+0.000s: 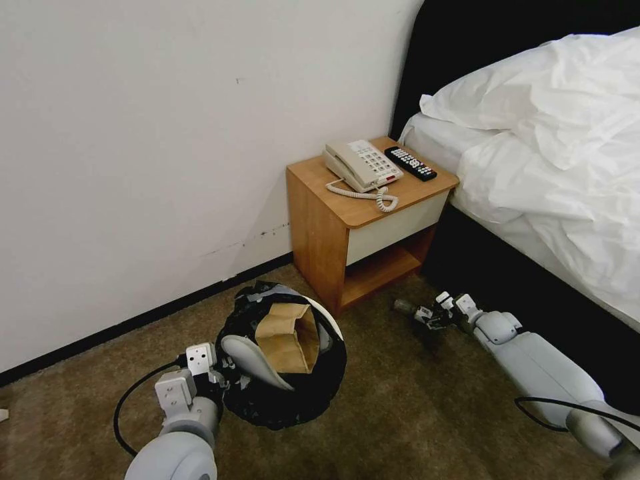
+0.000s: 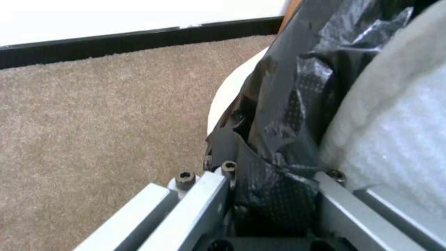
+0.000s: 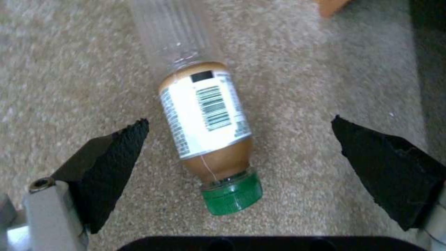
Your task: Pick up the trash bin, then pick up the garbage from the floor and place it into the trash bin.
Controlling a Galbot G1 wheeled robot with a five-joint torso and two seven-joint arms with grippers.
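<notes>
My left gripper (image 1: 223,375) is shut on the rim of the trash bin (image 1: 287,400), a white bucket lined with a crinkly black bag, and holds it tilted above the carpet. Inside the bin lie a brown paper bag (image 1: 288,337) and a white slipper (image 1: 250,360). The left wrist view shows the left gripper (image 2: 274,195) clamped on the bin's black liner (image 2: 288,104), with the slipper (image 2: 395,122) beside it. A clear plastic bottle (image 3: 204,115) with a green cap lies on the carpet. My right gripper (image 3: 239,120) hangs open over it, one finger on each side. That right gripper (image 1: 419,312) is low, in front of the nightstand.
A wooden nightstand (image 1: 347,220) stands against the wall, carrying a phone (image 1: 360,163) and a remote (image 1: 410,163). The bed (image 1: 553,153) with white sheets runs along the right. A black baseboard (image 1: 133,320) lines the wall. Open carpet lies between my two arms.
</notes>
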